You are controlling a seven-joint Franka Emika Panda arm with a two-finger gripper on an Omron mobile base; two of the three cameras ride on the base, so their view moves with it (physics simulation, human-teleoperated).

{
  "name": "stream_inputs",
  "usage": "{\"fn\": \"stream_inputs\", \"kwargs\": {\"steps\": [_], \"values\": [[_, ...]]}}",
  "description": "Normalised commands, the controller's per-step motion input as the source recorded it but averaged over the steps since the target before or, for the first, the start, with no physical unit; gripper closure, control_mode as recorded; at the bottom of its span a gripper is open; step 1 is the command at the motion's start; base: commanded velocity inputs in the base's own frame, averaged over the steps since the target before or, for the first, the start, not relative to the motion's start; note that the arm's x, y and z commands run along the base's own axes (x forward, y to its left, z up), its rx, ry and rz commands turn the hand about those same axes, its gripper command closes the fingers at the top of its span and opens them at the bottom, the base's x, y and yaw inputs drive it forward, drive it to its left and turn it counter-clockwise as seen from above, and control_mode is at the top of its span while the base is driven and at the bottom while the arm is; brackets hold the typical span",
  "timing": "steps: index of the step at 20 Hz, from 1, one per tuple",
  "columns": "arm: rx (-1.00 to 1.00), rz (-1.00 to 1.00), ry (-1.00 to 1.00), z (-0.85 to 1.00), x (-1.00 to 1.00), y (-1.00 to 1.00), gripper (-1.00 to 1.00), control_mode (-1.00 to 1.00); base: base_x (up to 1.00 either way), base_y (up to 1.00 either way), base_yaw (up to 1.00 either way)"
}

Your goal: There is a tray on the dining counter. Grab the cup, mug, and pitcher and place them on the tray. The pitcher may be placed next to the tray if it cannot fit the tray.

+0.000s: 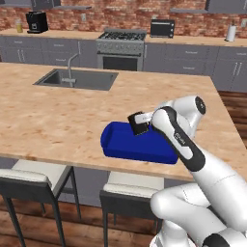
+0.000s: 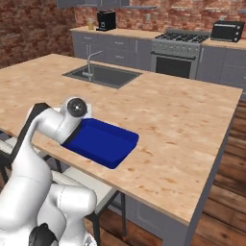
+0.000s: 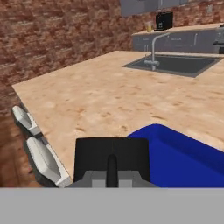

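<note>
Left base view: the claw, gripping a black mug, is held above the blue tray (image 1: pixel 120 143) near the desk's (image 1: pixel 58 120) near edge.

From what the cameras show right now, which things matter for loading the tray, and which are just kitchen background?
Belongs to the job:
- shallow deep-blue rectangular tray
- light beige wood-grain dining counter that it sits on
- tool above the tray, holding a black mug

Just lying about:
- grey sink with metal faucet
- black coffee machine
- steel stove
- black toaster oven
- white-cushioned stools
</note>
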Motion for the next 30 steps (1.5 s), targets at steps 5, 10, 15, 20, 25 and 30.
{"fn": "stream_inputs", "kwargs": {"steps": [5,10,15,20,25,30], "values": [[0.00,0.06,0.00,-0.46,0.46,0.00,1.00,-1.00,0.00,0.00,0.00],[0.00,0.07,0.00,-0.57,0.42,0.00,1.00,-1.00,0.00,0.00,0.00],[0.01,0.05,-0.04,-0.41,0.36,0.00,1.00,-1.00,0.00,0.00,0.00],[0.08,0.01,-0.11,-0.16,0.30,0.00,1.00,-1.00,0.00,0.00,0.00],[0.11,0.00,-0.06,-0.13,0.20,0.00,1.00,-1.00,0.00,0.00,0.00],[0.02,0.00,0.00,-0.11,0.08,0.00,1.00,-1.00,0.00,0.00,0.00]]}}
